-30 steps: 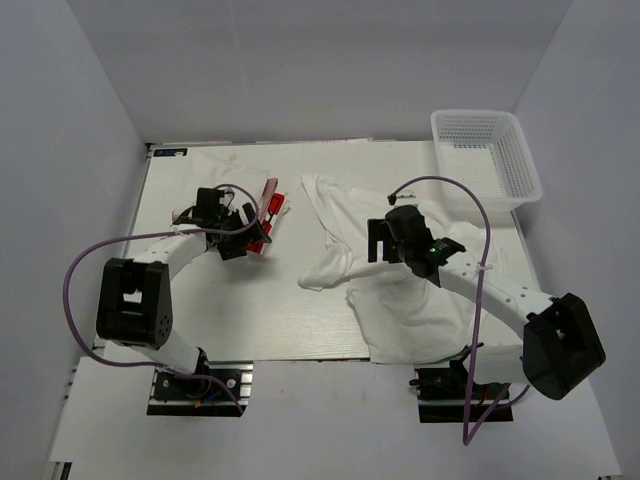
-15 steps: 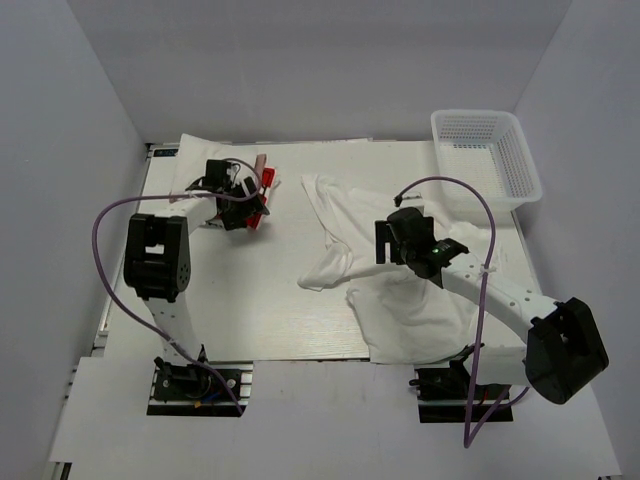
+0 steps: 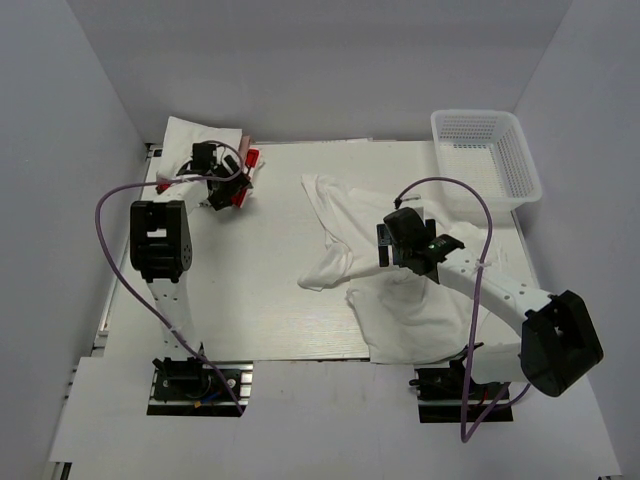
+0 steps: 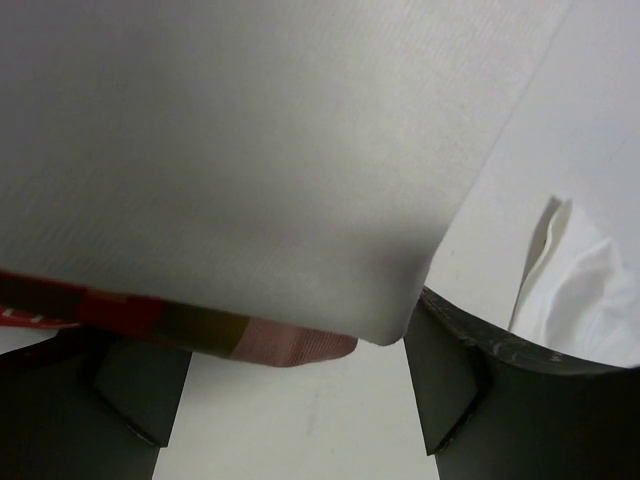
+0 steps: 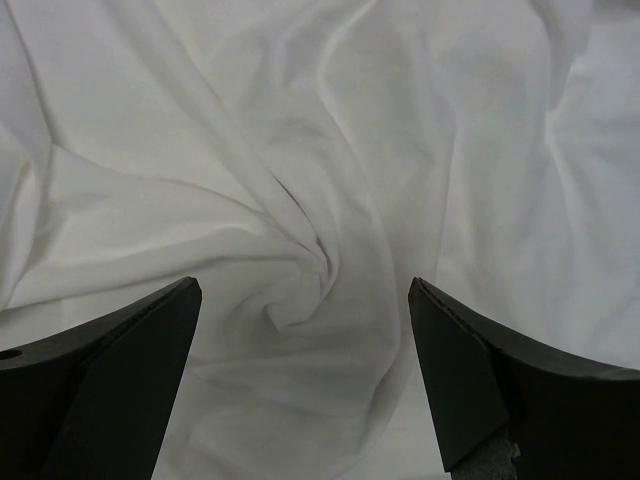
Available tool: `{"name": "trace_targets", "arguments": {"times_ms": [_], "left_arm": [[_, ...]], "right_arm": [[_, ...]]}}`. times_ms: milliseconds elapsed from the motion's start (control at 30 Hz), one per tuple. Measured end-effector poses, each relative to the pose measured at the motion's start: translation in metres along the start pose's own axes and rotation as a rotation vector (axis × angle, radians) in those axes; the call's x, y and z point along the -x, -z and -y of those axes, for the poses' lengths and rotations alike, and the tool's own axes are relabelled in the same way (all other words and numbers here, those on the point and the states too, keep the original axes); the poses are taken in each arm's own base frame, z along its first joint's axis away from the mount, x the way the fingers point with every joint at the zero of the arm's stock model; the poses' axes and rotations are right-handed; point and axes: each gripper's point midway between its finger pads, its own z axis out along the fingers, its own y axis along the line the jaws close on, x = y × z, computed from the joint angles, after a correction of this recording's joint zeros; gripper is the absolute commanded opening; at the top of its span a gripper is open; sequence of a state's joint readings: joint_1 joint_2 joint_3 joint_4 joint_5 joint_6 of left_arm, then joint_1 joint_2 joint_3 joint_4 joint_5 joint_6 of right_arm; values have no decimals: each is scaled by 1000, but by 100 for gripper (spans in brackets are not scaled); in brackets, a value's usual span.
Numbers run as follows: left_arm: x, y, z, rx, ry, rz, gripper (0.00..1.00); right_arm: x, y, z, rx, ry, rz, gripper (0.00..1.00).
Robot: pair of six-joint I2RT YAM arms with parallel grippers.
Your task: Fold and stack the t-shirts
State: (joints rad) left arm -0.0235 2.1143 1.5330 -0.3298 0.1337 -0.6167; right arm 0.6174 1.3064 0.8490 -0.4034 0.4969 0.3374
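Upper left, stacking step: left gripper [image 4: 295,395] has the red patterned cloth t-shirt [image 3: 246,172] between wide-set fingers, grip unclear. Centre right, right gripper [image 5: 300,290], fingers spread, hovers over the crumpled white cloth t-shirt [image 5: 300,150]; next it should pinch an edge

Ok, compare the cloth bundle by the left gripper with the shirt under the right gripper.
The bundle shows red patterned cloth beside white; the shirt is plain white. The bundle is small and folded flat at the far-left corner of the table; the shirt sprawls crumpled across the centre-right. Shared: both are soft cloth, the left gripper and right gripper standing open at them.
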Motion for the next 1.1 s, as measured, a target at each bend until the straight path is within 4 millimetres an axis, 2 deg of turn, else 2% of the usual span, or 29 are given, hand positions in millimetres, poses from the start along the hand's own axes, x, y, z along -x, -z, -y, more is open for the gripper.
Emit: {"name": "trace_targets", "arguments": {"times_ms": [133,267,333,467,533,600,667,767,833,900,967,1033,1100], "left_arm": [[21,-7,-7,23,49,47,91],[40,-11,-14,61,97,91,99],[47,-11,-15,72,111,109,99],[44,-9,-10,49,103,101,99],[25,-1,-6,4,92,55,99],[-9,14,1,-66,77,-24,99],[-57,36,11,-145,63,-135,99],[-138,73,37,-259,-15,-303,99],[-178,87,58,-292,-111,-382,99],[-207,98,80,-321,-216,-428,99],[-223,105,98,-335,-306,-442,99],[-231,108,112,-342,-377,-429,99],[-234,105,117,-317,-429,-409,99]], "right_arm": [[0,0,1,-9,1,-6,90],[0,-1,2,-15,-4,-10,90],[-2,-2,2,-21,-8,-16,90],[-7,-5,1,-28,-22,-36,90],[-7,-4,1,-29,-41,-36,90],[-6,-4,0,-30,-76,-33,90],[-4,-3,2,-36,-134,-27,90],[-1,-3,7,-51,-205,-23,90],[-1,-4,12,-65,-239,-28,90],[-2,-5,16,-76,-264,-37,90],[-2,-4,18,-76,-282,-40,90],[0,0,20,-61,-308,-30,90],[1,6,20,-36,-328,-12,90]]}}
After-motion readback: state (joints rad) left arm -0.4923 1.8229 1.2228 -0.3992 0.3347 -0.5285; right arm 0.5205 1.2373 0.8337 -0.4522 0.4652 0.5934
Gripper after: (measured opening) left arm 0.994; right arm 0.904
